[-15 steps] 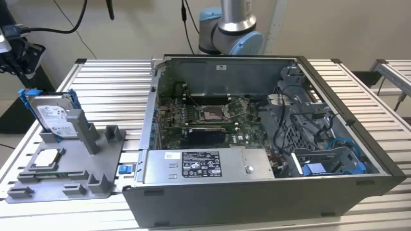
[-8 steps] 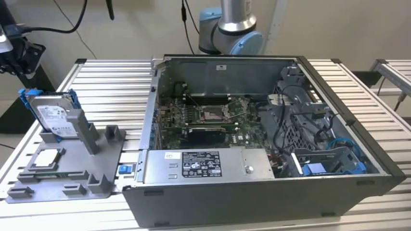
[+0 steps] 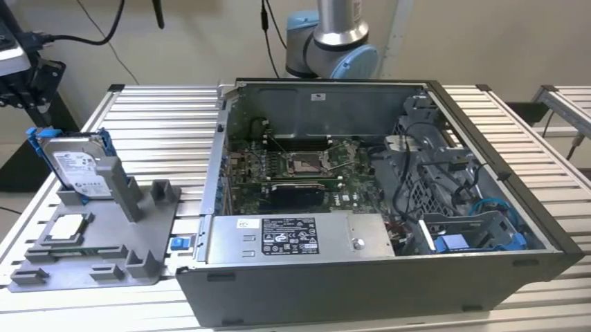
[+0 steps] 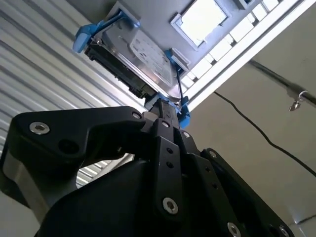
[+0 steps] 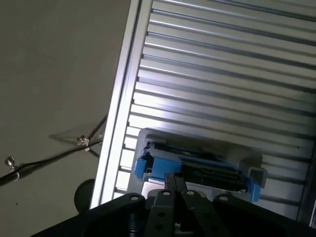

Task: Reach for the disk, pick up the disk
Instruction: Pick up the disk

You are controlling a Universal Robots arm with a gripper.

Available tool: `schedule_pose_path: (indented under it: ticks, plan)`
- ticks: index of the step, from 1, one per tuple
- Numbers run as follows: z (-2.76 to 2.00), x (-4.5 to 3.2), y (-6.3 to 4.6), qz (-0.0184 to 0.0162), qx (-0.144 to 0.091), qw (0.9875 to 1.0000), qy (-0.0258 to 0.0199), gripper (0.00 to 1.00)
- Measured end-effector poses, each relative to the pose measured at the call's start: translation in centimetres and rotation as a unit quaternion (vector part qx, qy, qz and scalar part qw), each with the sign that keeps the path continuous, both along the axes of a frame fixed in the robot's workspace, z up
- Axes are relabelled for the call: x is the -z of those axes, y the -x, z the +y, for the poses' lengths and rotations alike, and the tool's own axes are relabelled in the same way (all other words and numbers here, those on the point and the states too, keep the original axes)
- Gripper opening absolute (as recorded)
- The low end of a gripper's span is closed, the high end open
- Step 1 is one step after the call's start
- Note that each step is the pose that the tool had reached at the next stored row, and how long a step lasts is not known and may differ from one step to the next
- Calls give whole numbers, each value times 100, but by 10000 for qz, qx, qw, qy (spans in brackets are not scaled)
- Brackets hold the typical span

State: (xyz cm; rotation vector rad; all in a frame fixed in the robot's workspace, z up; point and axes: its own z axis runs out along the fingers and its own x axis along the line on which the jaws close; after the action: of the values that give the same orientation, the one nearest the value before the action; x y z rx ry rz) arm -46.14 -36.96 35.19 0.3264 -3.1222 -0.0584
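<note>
disk (image 3: 74,166) upright in a slot at the far end of the grey fixture (image 3: 138,238), on the exterior view's left of the open computer case (image 3: 369,294). blue bracket (image 4: 84,37) around its edges. square silver chip (image 3: 63,228) flat on the fixture, nearer than the disk. slatted metal surface (image 3: 157,124) under all of it. gripper (image 4: 165,111) pressed together on nothing, tips close by the bracket's corner in both wrist views; touching or apart, impossible to tell.
</note>
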Motion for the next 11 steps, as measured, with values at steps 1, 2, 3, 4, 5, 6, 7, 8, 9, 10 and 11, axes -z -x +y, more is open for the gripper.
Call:
schedule_pose_path:
  ticks: [1, 2, 3, 4, 5, 6, 7, 8, 9, 10, 11]
  plan:
    - [0, 0, 0, 0, -91, 10000, 0, 0]
    - [0, 0, 0, 0, -180, 9998, 0, 0]
    - [0, 0, 0, 0, -270, 9996, 0, 0]
    - [0, 0, 0, 0, -359, 9994, 0, 0]
    - [0, 0, 0, 0, -447, 9990, 0, 0]
    - [0, 0, 0, 0, -545, 9985, 0, 0]
    - [0, 0, 0, 0, -635, 9980, 0, 0]
    - [0, 0, 0, 0, -725, 9974, 0, 0]
    - [0, 0, 0, 0, -814, 9967, 0, 0]
    - [0, 0, 0, 0, -907, 9959, 0, 0]
    - [0, 0, 0, 1, -996, 9950, 0, 0]
